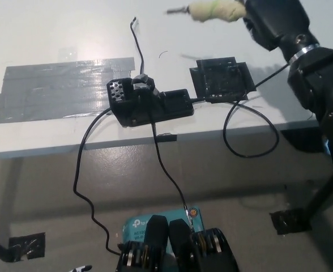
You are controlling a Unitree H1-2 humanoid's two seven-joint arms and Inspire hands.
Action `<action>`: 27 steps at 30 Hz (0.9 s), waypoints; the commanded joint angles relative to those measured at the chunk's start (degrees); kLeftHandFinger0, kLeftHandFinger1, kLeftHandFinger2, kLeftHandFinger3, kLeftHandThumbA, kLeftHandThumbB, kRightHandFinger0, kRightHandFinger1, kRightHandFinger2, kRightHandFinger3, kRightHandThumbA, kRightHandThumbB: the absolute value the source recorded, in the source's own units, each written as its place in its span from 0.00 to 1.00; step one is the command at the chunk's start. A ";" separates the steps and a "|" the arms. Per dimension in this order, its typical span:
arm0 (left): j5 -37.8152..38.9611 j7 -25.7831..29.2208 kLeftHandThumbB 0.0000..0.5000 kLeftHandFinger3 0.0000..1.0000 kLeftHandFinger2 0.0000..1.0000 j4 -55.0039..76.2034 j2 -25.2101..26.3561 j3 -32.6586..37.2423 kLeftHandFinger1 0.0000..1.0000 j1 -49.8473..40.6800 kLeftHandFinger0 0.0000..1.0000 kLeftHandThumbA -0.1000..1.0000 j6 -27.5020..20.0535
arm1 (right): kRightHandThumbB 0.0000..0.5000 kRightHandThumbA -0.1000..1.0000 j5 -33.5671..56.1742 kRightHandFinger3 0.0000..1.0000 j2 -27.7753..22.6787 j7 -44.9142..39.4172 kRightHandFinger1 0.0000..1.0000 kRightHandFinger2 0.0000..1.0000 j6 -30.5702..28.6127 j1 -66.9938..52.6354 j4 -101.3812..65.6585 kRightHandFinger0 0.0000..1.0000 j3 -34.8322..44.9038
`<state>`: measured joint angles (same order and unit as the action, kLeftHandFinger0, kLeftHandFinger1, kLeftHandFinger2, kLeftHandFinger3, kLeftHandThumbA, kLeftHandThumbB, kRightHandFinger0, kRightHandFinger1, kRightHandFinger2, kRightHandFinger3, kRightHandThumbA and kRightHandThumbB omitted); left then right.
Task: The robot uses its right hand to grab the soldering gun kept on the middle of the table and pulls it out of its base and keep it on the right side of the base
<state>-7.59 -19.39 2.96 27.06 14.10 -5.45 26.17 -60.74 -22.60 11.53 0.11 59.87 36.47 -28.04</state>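
Yellow-green wrapped soldering gun (pixel 214 10), metal tip apparently leftward, is clasped by the right hand (pixel 271 20) above the base (pixel 149 105).

Place: electronics workbench – soldering base (pixel 149 105) – taped white table (pixel 53 45) – loose cables (pixel 87 170)

The white tabletop (pixel 53 34) fills the upper part of the head view, its near edge running across the middle. A broad patch of grey duct tape (pixel 59 90) lies at 9 o'clock. At the centre sits the black plastic soldering base (pixel 149 105), with a square black object (pixel 222 79) just beside it at 3 o'clock. Thin black cables (pixel 137 48) trail over the tabletop and off its edge.
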 commanded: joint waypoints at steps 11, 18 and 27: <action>-0.57 -1.25 0.56 1.00 0.95 1.73 0.80 -0.81 0.76 -1.28 0.64 0.42 0.76 | 0.29 0.08 0.80 0.50 0.29 -7.28 0.03 0.21 12.26 -5.70 -7.02 0.00 4.44; -0.85 -1.21 0.56 1.00 0.94 2.05 0.70 -0.82 0.74 -1.45 0.63 0.42 0.76 | 0.23 0.00 1.40 0.42 1.71 -7.45 0.00 0.15 14.23 -12.77 -6.58 0.00 3.86; -1.30 -1.43 0.57 1.00 0.96 1.69 0.79 -0.20 0.75 -0.95 0.65 0.42 0.76 | 0.20 0.00 1.08 0.42 2.42 -9.16 0.00 0.11 15.00 -16.59 -7.62 0.00 2.56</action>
<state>-7.87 -19.42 3.07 27.05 13.72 -6.29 26.17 -59.48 -19.98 3.12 13.43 42.29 30.84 -25.33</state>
